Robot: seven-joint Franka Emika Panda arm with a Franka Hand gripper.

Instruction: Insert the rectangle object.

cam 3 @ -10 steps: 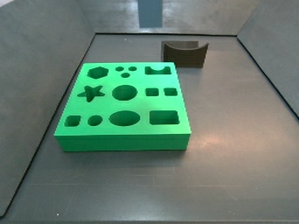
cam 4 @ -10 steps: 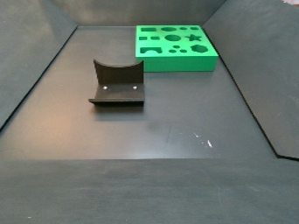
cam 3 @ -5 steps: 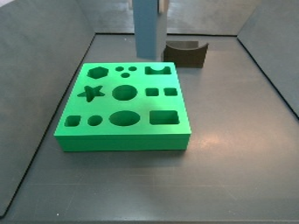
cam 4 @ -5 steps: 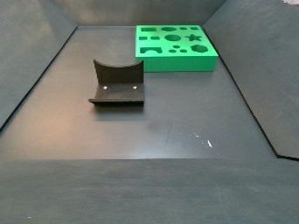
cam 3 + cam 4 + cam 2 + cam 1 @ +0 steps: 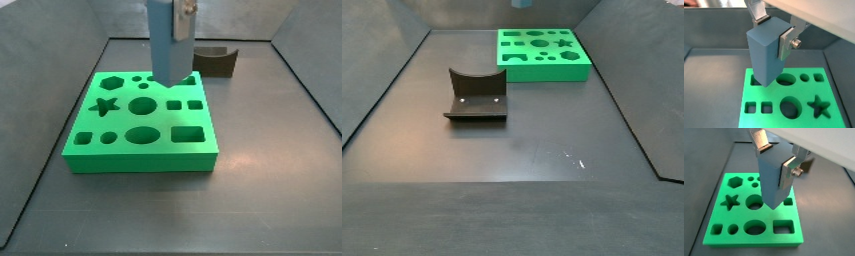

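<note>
The rectangle object (image 5: pixel 167 42) is a long blue-grey bar that hangs upright. Its lower end is still well above the far middle of the green shape board (image 5: pixel 140 150), near the round holes. The gripper (image 5: pixel 775 155) is shut on the bar's upper part, with silver fingers (image 5: pixel 791 170) on two opposite sides. Both wrist views show the bar (image 5: pixel 764 55) over the board (image 5: pixel 804 92). In a side view the board (image 5: pixel 543 62) lies at the far right, and the gripper and bar are cut off at that view's top edge.
The dark fixture (image 5: pixel 214 62) stands on the floor just behind the board's far right corner; it also shows in a side view (image 5: pixel 476 95). Grey walls enclose the dark floor. The board has a star, hexagon, round, oval and rectangular holes (image 5: pixel 783 226).
The gripper has come down with the bar, from the top edge of the side view to a height still well above the board. The board and the fixture have not moved.
</note>
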